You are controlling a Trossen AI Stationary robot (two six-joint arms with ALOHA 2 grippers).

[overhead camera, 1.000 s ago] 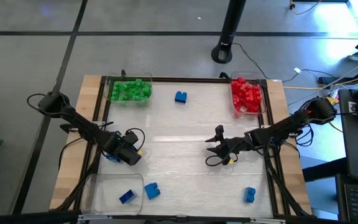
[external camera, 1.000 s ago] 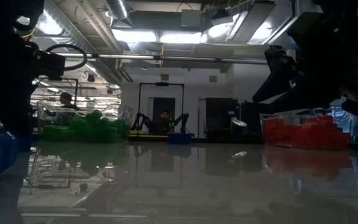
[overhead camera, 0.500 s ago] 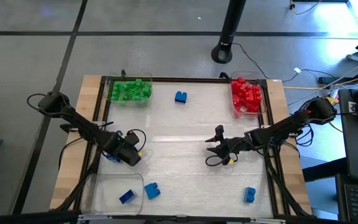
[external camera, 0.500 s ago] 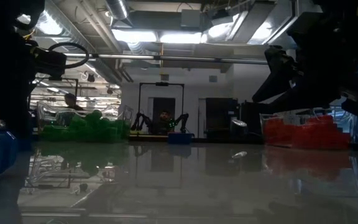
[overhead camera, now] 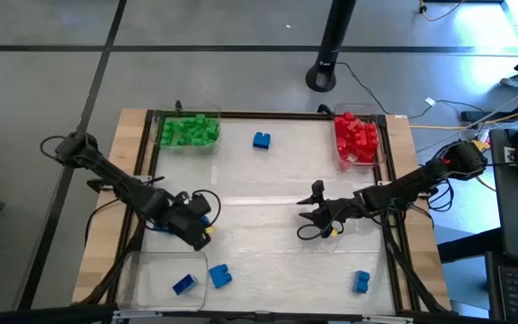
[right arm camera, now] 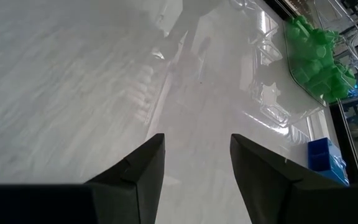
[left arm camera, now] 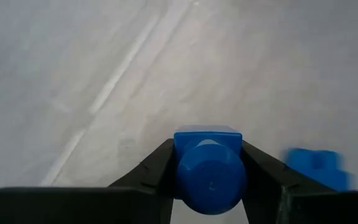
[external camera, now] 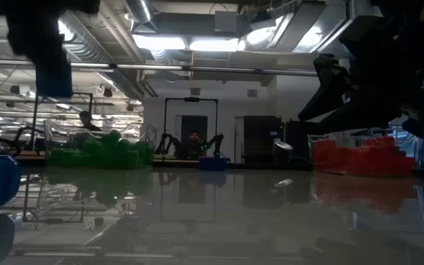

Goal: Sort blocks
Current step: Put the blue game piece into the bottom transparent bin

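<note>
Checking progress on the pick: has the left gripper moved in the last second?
Yes. In the high view the left gripper, shut on a blue block, has shifted toward the table's middle and slightly nearer the clear tray at the front-left corner.

Two trays (overhead camera: 188,131) (overhead camera: 360,139) of blocks sit at the table's far corners, a third tray (overhead camera: 156,274) at its near left, loose blocks (overhead camera: 261,140) (overhead camera: 361,282) between.

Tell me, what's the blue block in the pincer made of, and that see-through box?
The small blue studded block, shut in the left pincer, looks like smooth, slightly glossy moulded plastic: even colour, rounded stud. The clear tray seems thin transparent plastic, since the table shows through and its rim glints.
</note>
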